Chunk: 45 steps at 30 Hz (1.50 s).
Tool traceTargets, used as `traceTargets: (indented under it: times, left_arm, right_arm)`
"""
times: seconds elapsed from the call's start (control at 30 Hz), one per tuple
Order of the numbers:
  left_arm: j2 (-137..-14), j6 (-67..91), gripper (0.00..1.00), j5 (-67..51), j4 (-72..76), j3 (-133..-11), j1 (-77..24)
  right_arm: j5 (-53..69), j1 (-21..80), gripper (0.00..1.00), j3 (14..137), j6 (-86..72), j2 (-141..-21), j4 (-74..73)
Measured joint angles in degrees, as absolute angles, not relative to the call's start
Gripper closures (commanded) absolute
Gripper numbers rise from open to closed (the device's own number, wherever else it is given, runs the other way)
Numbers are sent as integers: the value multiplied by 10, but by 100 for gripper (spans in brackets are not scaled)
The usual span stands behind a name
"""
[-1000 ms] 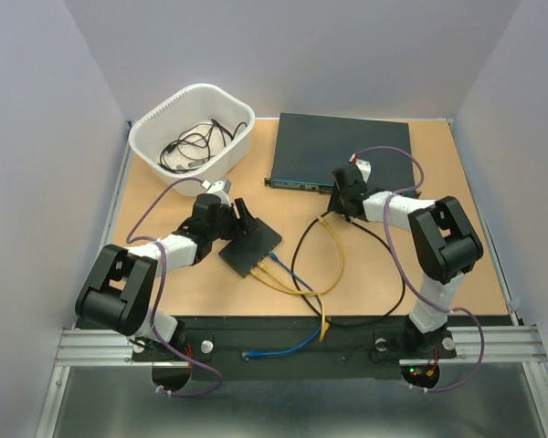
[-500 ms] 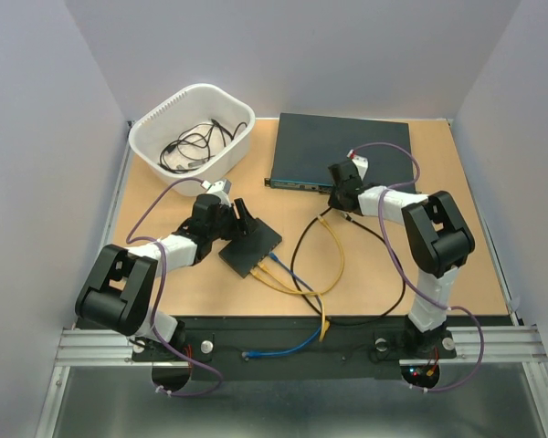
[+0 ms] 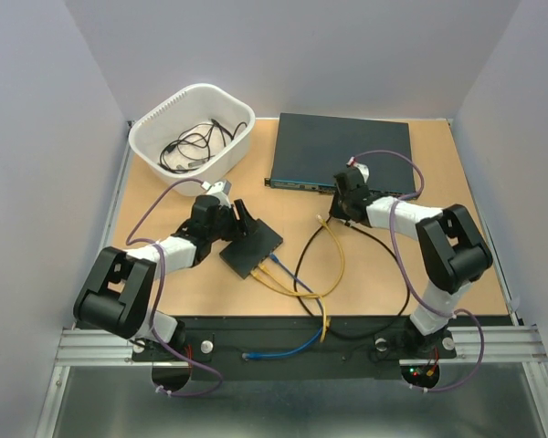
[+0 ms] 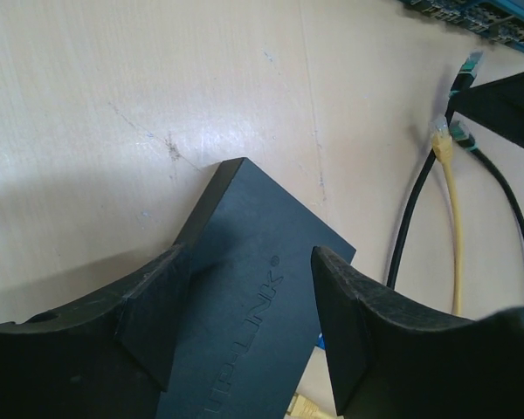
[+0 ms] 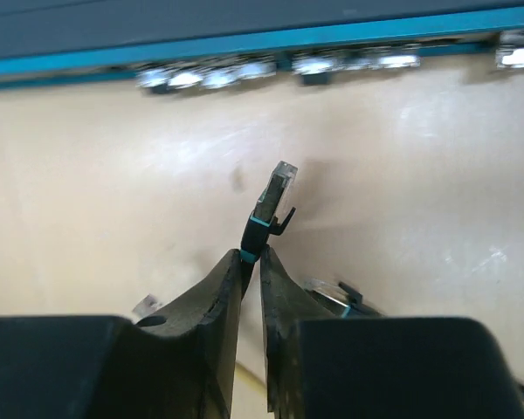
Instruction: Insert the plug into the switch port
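Hand on plug: your right hand point(image 5: 251, 257) is pinched narrow on the plug point(image 5: 271, 199), gripping the teal boot just behind its clear tip. The tip sticks out past the fingertips toward 12 o'clock.
Hand on box: your left hand point(image 4: 249, 262) stands wide, with its fingers point(image 4: 148, 314) spread over a corner of the small black box point(image 4: 253, 305). You cannot tell whether they touch it.
Black cable: the black cable point(image 3: 301, 260) loops across the tabletop point(image 3: 384, 274) below the right hand.
Switch port: it sits in the box's edge facing 5 o'clock, where a yellow cable point(image 3: 333, 265) and a blue cable point(image 3: 288, 274) enter. The socket itself is too small to make out.
Box: it lies at 9 o'clock on the tabletop. The plug is well apart from it, out at its 2 o'clock.
Large dark unit point(image 5: 244, 26): it sits at 12 o'clock, with its row of sockets facing the plug and not touching it.
White basket point(image 3: 192, 128): it sits at 10 o'clock, with dark cords inside.
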State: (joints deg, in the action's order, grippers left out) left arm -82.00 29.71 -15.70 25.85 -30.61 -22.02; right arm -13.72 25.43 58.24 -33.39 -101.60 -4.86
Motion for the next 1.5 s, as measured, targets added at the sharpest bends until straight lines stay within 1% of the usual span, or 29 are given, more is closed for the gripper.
traceTargets:
  times: [0.17, 0.33, 0.53, 0.7, 0.87, 1.3, 1.5]
  left_arm:
    - [-796, 307, 32, -169, 258, -306, -220]
    - [-748, 317, 33, -183, 269, -302, -220]
    - [-682, 335, 33, -209, 327, -261, -220]
    - [-666, 347, 36, -223, 368, -227, -221]
    - [-667, 352, 37, -233, 388, -213, -222]
    - [-668, 359, 42, -241, 435, -202, -252]
    - [-686, 358, 46, -230, 439, -202, -277]
  right_arm:
    - [-89, 289, 99, 559, -307, -940, -35]
    - [-30, 327, 100, 530, -282, -895, 23]
    - [27, 374, 100, 480, -257, -889, 84]
    - [42, 439, 100, 462, -243, -889, 132]
    - [59, 482, 99, 442, -238, -888, 188]
    - [67, 510, 100, 433, -237, -888, 228]
    - [67, 512, 100, 434, -237, -888, 228]
